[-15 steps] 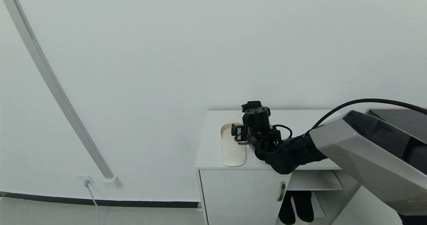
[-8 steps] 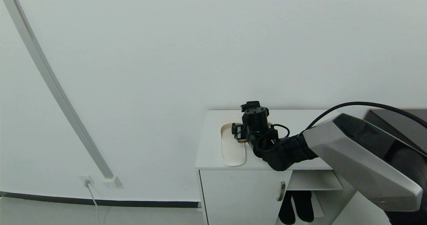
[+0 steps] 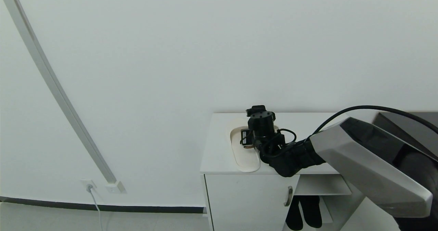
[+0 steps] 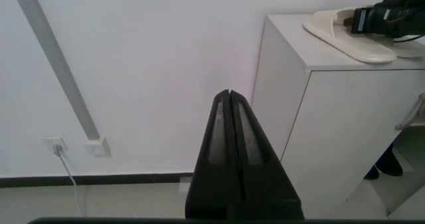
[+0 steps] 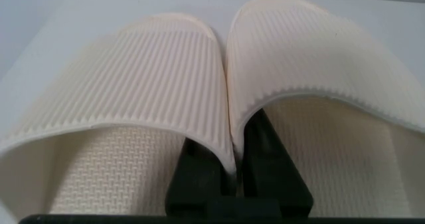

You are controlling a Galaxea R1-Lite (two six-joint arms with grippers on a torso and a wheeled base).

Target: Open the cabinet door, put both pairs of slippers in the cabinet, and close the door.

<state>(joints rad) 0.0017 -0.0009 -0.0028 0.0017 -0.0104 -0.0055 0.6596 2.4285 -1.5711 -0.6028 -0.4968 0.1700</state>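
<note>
A pair of cream slippers (image 3: 247,155) lies on the top of the white cabinet (image 3: 217,152). My right gripper (image 3: 249,140) is over them. Close up, the two cream slippers (image 5: 153,84) lie side by side and my right gripper (image 5: 234,165) is shut on their inner strap edges, pinching both together. A pair of black slippers (image 3: 304,212) stands inside the cabinet's open right half. The left door (image 3: 246,198) is closed. My left gripper (image 4: 229,99) is shut on nothing, low and to the left of the cabinet (image 4: 345,131), clear of it.
A shelf (image 3: 321,186) crosses the open compartment above the black slippers. The closed door's handle (image 3: 289,196) is at its right edge. A wall socket with a cable (image 3: 89,188) and a slanted conduit (image 3: 51,80) are on the wall to the left.
The right arm has shifted a little. The cream slippers have slid slightly to the right on the cabinet top and turned with the gripper.
</note>
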